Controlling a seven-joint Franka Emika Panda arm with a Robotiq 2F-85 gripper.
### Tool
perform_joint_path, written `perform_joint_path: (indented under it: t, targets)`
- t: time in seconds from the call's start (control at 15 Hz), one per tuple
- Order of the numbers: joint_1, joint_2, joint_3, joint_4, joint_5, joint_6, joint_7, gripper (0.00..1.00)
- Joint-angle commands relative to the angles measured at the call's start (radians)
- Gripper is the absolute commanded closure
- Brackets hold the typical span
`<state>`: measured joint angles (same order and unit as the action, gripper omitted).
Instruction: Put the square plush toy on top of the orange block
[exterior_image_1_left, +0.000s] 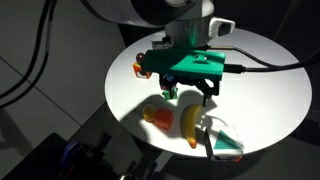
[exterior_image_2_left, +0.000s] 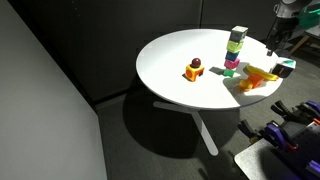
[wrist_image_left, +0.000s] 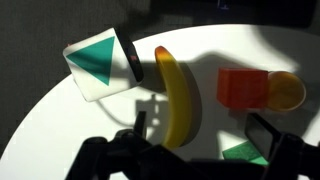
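The square plush toy (wrist_image_left: 100, 62), white with a teal triangle, lies on the round white table at the upper left of the wrist view. In an exterior view it lies near the table's edge (exterior_image_1_left: 225, 146). The orange block (wrist_image_left: 245, 88) lies on the other side of a yellow banana (wrist_image_left: 178, 95), and it also shows in an exterior view (exterior_image_1_left: 155, 117). My gripper (wrist_image_left: 205, 135) is open and empty. It hovers above the table near the banana's end (exterior_image_1_left: 197, 97), between the toy and the block, touching neither.
A tall stack of coloured blocks (exterior_image_2_left: 236, 50) and a small orange-yellow piece with a dark top (exterior_image_2_left: 194, 69) stand farther in on the table (exterior_image_2_left: 170, 60). A green patch (wrist_image_left: 245, 152) shows between my fingers; I cannot tell what it is. The toy lies close to the table edge.
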<state>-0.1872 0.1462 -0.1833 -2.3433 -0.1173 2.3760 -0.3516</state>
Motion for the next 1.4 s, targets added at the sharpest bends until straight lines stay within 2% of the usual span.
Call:
perform_joint_path:
  t: [0.0,0.8,0.87,1.33]
  targets:
    - [-0.023,0.039,-0.010,0.029,-0.017,-0.001,-0.013,0.00]
    - [-0.070,0.118,-0.028,0.070,-0.009,0.034,-0.021,0.00]
    - [-0.062,0.100,-0.023,0.043,-0.004,0.029,-0.003,0.00]
    - [-0.064,0.115,-0.024,0.053,-0.008,0.022,-0.005,0.00]
